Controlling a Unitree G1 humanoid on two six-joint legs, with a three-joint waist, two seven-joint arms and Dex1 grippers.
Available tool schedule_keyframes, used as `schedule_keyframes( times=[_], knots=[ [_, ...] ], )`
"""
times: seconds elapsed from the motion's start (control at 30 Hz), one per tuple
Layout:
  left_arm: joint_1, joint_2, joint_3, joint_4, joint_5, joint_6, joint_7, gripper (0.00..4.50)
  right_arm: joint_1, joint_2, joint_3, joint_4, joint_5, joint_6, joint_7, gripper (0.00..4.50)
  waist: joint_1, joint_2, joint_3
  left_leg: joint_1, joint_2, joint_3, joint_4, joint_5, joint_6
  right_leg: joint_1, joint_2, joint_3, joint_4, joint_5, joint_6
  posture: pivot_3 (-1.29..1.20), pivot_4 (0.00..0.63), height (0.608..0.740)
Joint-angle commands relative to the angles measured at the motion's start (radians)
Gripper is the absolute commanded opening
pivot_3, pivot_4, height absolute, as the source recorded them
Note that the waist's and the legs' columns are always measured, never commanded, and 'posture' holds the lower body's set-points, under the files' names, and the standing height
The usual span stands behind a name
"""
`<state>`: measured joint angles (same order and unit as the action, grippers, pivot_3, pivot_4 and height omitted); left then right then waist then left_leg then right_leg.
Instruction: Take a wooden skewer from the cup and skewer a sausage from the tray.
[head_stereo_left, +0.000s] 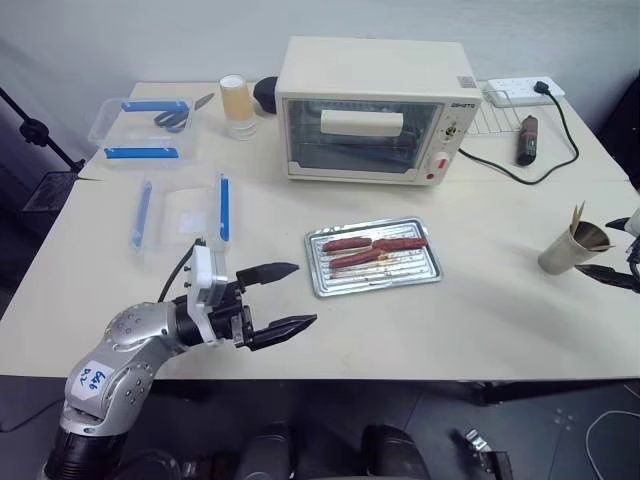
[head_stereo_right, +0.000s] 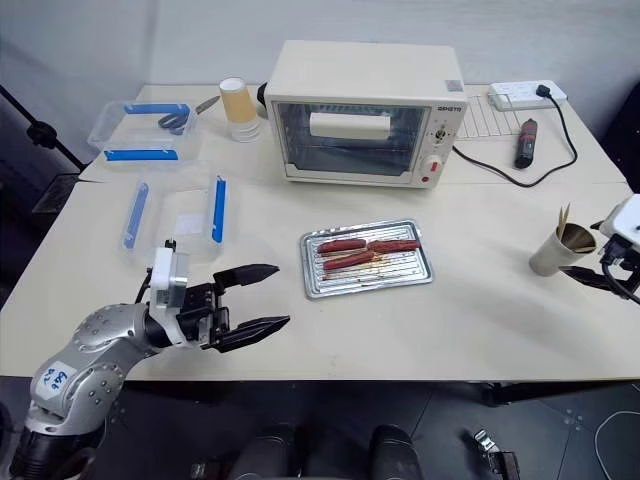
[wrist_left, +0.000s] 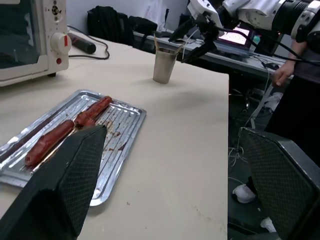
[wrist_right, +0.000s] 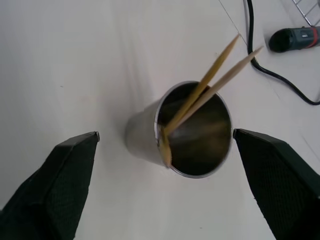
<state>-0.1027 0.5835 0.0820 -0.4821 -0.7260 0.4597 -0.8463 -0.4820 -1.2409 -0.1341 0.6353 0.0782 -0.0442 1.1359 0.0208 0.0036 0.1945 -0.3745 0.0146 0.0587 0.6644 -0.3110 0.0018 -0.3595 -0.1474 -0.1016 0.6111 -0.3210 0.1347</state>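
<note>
Clearly, tapered metal cup (wrist_right: 192, 132) holds thin wooden skewers (wrist_right: 215, 75).

Pale cream bench (head_stereo_left: 480, 310), two tops pushed together with a seam running across behind the middle. At centre: metal tray (head_stereo_left: 428, 268) with sausages in it. Toward the right edge: metal cup (head_stereo_left: 562, 254) with wooden skewers (wrist_right: 210, 87) poking out. At the back: toaster oven (head_stereo_left: 370, 108), with a yellowish lidded cup (head_stereo_left: 237, 106) just left of it. Back right: white power strip (head_stereo_left: 518, 92), black cable (head_stereo_left: 560, 135), wire rack (head_stereo_left: 490, 122), dark handled tool (head_stereo_left: 527, 140). On the left: two clear plastic boxes with blue clips (head_stereo_left: 145, 130) (head_stereo_left: 180, 215), one behind the other.
</note>
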Motion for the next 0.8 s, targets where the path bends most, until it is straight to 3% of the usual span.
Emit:
schedule_keyframes(
  times=[0.03,0.2,0.43,0.8],
  knots=[
    [0.008,-0.001,0.021,-0.045,-0.001,-0.021,0.011,4.5,-0.048,-0.029,0.011,0.038,-0.025,-0.021,0.023,4.11,0.001,0.0,0.0,0.0,0.0,0.0,0.0,0.0,0.0,0.0,0.0,0.0,0.0,0.0,0.0,0.0,0.15,0.74],
    [0.007,-0.001,0.02,-0.04,0.003,-0.025,0.015,4.5,-0.091,-0.018,0.018,0.06,-0.029,-0.031,0.037,2.6,-0.001,0.0,0.0,0.0,0.0,0.0,0.0,0.0,0.0,0.0,0.0,0.0,0.0,0.0,0.0,0.0,0.15,0.74],
    [0.007,0.0,0.018,-0.031,0.008,-0.032,0.013,4.5,-0.086,-0.025,0.008,0.046,-0.019,-0.013,0.07,0.05,0.0,0.0,0.0,0.0,0.0,0.0,0.0,0.0,0.0,0.0,0.0,0.0,0.0,0.0,0.0,0.0,0.15,0.74],
    [0.008,-0.003,0.012,-0.01,0.026,-0.05,-0.006,4.5,-0.042,-0.088,-0.075,-0.051,0.068,0.111,0.181,0.02,0.002,0.001,0.0,0.0,0.0,0.0,0.0,0.0,0.0,0.0,0.0,0.0,0.0,0.0,0.0,0.0,0.15,0.74]
  ],
)
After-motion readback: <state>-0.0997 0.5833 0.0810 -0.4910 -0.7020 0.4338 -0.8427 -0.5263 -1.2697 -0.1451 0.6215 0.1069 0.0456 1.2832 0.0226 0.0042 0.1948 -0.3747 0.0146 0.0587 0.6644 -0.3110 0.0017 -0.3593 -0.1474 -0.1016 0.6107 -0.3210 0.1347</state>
